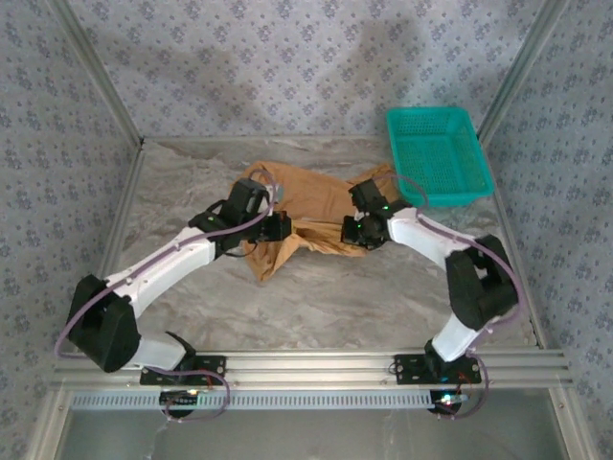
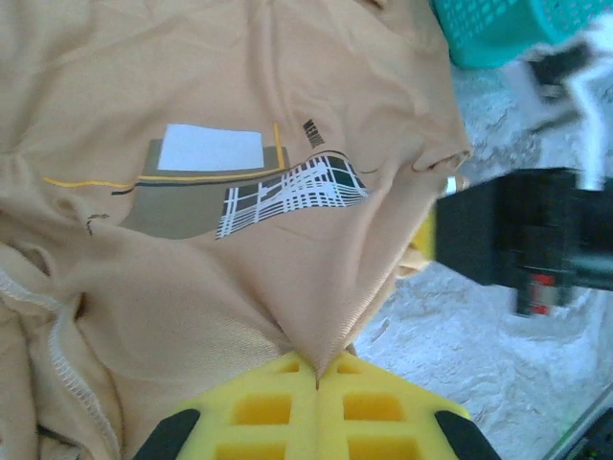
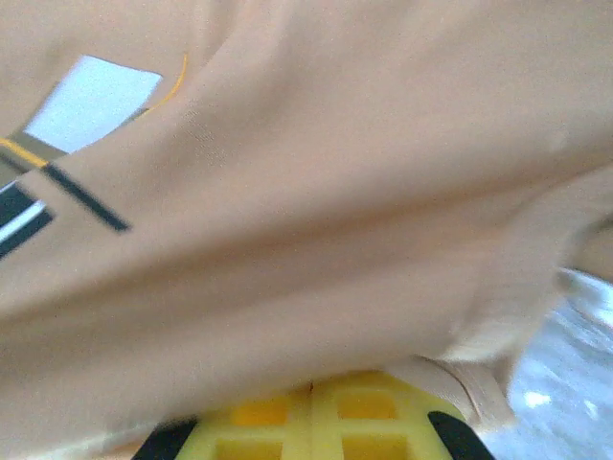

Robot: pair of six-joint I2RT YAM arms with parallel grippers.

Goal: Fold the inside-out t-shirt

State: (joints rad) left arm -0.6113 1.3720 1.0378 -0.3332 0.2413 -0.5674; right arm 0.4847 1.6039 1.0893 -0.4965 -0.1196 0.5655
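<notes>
A tan short-sleeved t-shirt of thin soft cloth (image 1: 308, 203) lies crumpled on the far middle of the grey marbled tabletop (image 1: 345, 297), bunched between the two arms. One fold trails toward the near side, below the left arm's wrist. Its far right corner lies just beside the near left corner of a teal plastic mesh basket (image 1: 428, 112), which stands at the far right of the tabletop. Whether cloth and basket touch cannot be told.

The left fingers (image 1: 278, 228) sit left of the shirt's middle. In the left wrist view these yellow fingers (image 2: 268, 404) are pressed together, pinching a pointed tuck of the tan cloth, which pulls into creases fanning away from them. Beyond the pinch the cloth shows a printed patch: a white rectangle (image 2: 211, 149) over an olive block, thin yellow lines and a black-and-white grid (image 2: 299, 187). A stitched seam runs along the left side of that view, and a corner of the basket (image 2: 498, 29) shows at the top right.

The right fingers (image 1: 356, 233) sit at the shirt's right side. In the right wrist view the yellow fingers (image 3: 259, 422) are closed together on the tan cloth (image 3: 364, 192), which drapes across them. That view is blurred.
</notes>
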